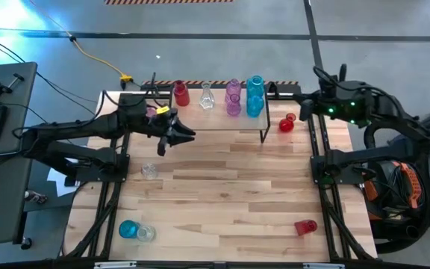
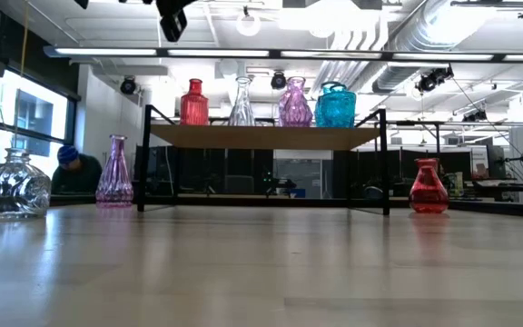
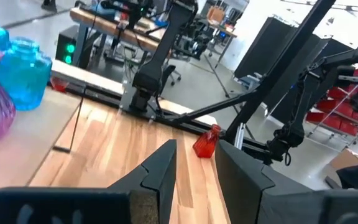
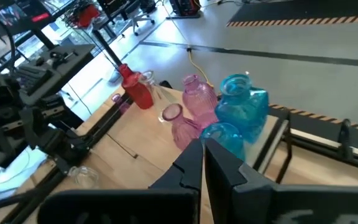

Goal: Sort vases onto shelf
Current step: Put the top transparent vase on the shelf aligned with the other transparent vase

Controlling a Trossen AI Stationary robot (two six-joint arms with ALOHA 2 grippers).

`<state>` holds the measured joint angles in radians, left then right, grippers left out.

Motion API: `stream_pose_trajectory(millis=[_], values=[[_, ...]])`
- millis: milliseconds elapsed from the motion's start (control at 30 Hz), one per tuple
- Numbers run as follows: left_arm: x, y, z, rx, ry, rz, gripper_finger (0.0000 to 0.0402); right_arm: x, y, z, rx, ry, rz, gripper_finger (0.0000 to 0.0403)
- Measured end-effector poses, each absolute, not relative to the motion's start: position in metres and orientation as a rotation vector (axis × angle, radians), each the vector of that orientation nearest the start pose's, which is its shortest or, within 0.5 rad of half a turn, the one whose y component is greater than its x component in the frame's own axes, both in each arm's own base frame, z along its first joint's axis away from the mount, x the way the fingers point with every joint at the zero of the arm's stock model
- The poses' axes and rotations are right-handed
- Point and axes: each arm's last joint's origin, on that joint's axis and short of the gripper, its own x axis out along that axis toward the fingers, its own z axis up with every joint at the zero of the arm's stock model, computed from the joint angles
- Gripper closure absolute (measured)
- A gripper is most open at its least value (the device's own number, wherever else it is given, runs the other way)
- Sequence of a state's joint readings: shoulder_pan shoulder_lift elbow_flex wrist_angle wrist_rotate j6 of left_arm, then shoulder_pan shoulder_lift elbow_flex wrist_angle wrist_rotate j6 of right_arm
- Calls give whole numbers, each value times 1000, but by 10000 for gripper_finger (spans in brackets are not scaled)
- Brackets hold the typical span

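The left gripper (image 1: 187, 135) hung empty, fingers apart, over the shelf's (image 1: 222, 123) front edge. The right gripper (image 1: 304, 107) was moving, shut, by the table's far right corner. Vases (image 1: 232, 96) crowded the shelf's back edge; a careless swing might topple them.

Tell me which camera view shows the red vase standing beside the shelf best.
The low view: the red vase stands upright in full profile, beside the shelf. High view shows it small from above; the left wrist view distant; the right wrist view misses it.
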<state>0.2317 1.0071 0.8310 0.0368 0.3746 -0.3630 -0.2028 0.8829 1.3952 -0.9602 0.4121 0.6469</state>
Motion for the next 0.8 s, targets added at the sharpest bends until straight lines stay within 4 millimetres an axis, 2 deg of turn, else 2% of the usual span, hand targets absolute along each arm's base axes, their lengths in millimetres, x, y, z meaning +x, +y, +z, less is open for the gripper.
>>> stream_pose_trajectory(millis=[367,467,600,800], values=[[243,43,302,-572,321,-92,298,88,-32,434,524,281,-833,402],[238,41,290,-628,462,-104,298,84,-32,433,515,293,-853,402],[222,36,275,-730,679,-67,298,83,-32,431,512,306,-857,402],[213,22,268,-847,815,-11,298,84,-32,430,505,317,-869,402]])
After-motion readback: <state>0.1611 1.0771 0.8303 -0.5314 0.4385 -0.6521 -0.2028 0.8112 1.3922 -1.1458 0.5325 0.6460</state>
